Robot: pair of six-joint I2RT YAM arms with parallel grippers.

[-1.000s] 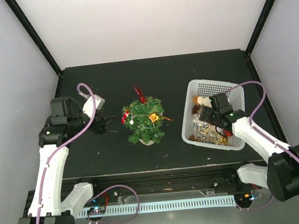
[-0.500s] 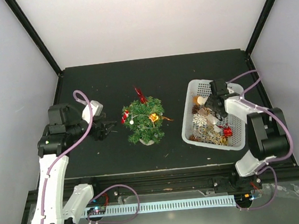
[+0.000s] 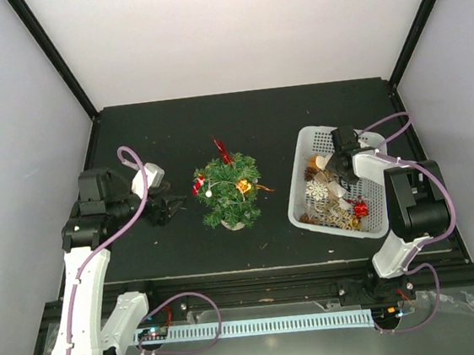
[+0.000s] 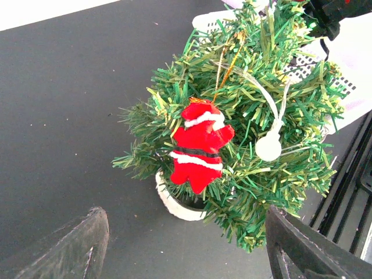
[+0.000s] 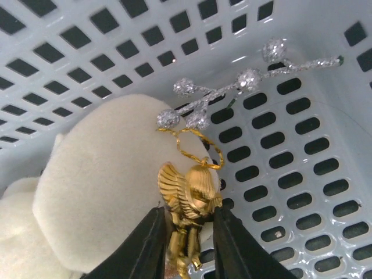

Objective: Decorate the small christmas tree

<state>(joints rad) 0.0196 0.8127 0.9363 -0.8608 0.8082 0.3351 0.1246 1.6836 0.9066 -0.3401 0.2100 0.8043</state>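
Observation:
The small christmas tree [image 3: 228, 192] stands mid-table on its white base [image 4: 174, 204]; a red Santa figure [image 4: 199, 145] and a white ball [image 4: 268, 146] hang on it. My left gripper [image 3: 171, 208] sits just left of the tree and points at it, open [image 4: 186, 235], with nothing between its fingers. My right gripper [image 3: 339, 173] is down inside the white mesh basket [image 3: 378, 213]. Its jaws [image 5: 189, 235] are shut on a gold angel ornament [image 5: 190, 203] with a gold loop, which rests against a white plush ball [image 5: 99, 192].
A silver beaded sprig [image 5: 244, 80] lies against the basket wall [image 5: 302, 174] just beyond the angel. Several other ornaments [image 3: 334, 210] fill the basket's near half. A black frame post stands at each back corner of the table.
My right arm has swung toward the back of the basket, and its jaws have closed from wide open onto the gold angel. The left gripper shifted slightly nearer, still open.

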